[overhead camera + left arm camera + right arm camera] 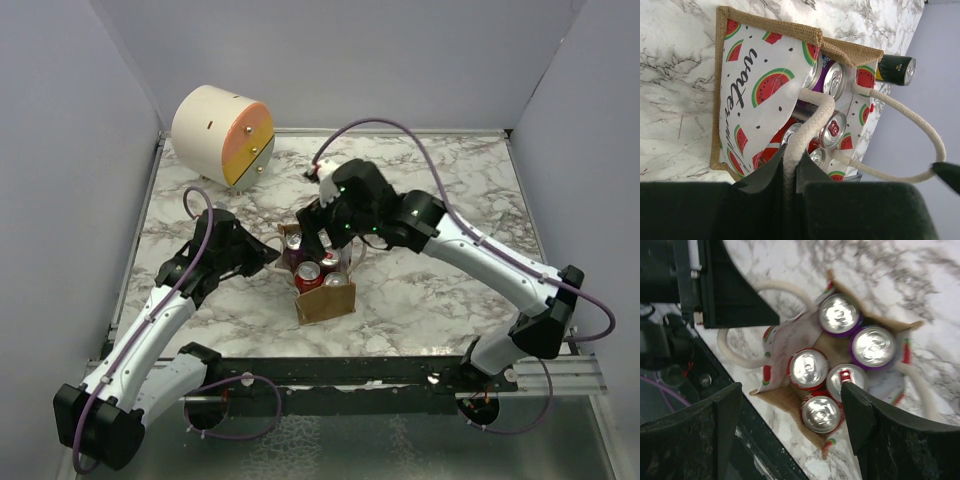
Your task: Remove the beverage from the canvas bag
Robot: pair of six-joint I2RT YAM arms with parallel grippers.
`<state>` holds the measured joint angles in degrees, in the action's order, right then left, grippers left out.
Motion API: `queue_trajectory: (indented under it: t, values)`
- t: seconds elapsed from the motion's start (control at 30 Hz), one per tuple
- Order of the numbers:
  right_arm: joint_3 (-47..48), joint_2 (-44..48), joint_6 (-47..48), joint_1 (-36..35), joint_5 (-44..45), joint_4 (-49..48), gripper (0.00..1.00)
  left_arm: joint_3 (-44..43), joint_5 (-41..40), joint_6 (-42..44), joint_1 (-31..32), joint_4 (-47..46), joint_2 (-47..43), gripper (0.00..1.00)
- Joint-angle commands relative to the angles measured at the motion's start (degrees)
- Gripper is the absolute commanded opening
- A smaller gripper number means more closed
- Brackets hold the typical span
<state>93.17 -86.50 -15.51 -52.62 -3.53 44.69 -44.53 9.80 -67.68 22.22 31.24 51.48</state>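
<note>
The canvas bag (326, 300) stands open at the table's middle, white outside with a watermelon print and tan ends and trim. Several beverage cans stand upright inside it: two purple ones (839, 314) and red ones (809, 369). My left gripper (790, 167) is shut on the bag's white rope handle (812, 120) at the bag's left side (272, 252). My right gripper (790, 390) is open and hovers just above the bag's mouth (325, 235). One of its fingers (860, 410) is over a red can (847, 377); it holds nothing.
A cream-and-orange drum (222, 135) lies at the back left. A black can (896, 70) stands on the marble beyond the bag. The bag's second rope handle (920, 125) loops free. Grey walls enclose the table; a black rail (340, 370) runs along its near edge.
</note>
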Motion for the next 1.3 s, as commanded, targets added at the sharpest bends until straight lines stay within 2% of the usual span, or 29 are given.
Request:
queue_trajectory:
  t: [0.0,0.17,0.3,0.33,0.43,0.47,0.57,0.77,0.97,1.27]
  values:
    - [0.3,-4.8,5.6,-6.3,-0.8,4.8,0.79,0.5,-1.2,-0.6,-0.1,1.3,-1.5,0.0]
    - [1.6,-9.7,9.6,-8.0,-3.7,6.6,0.77,0.8,-1.5,-0.5,-0.1,2.2,-2.4,0.0]
    - [2.3,-12.9,11.0,-8.1,-1.6,7.4,0.76,1.0,-1.2,-0.5,-0.1,2.5,-2.8,0.0]
    - [2.5,-13.7,11.1,-8.1,-0.1,7.8,0.75,1.0,-1.0,-0.6,-0.1,2.5,-2.9,0.0]
    - [4.0,-16.0,13.1,-8.1,2.5,10.1,0.57,0.9,-1.3,0.0,-0.1,3.1,-3.1,0.0]
    - [4.4,-16.5,13.4,-8.0,3.5,10.8,0.57,0.7,-1.6,0.3,-0.1,3.5,-3.2,0.0]
    - [4.0,-17.2,14.0,-8.0,4.6,10.0,0.59,0.4,-2.2,1.0,-0.1,4.4,-3.5,0.0]
    - [5.2,-20.2,14.1,-8.0,5.0,9.3,0.72,0.9,-1.5,1.1,-0.1,4.7,-3.9,0.0]
    - [7.2,-22.9,14.0,-8.0,5.5,9.3,0.74,1.4,-0.9,1.5,-0.1,5.2,-4.3,0.0]
    - [4.3,-24.0,13.8,-8.0,6.0,8.4,0.77,2.8,-0.7,1.1,-0.1,4.6,-4.7,0.0]
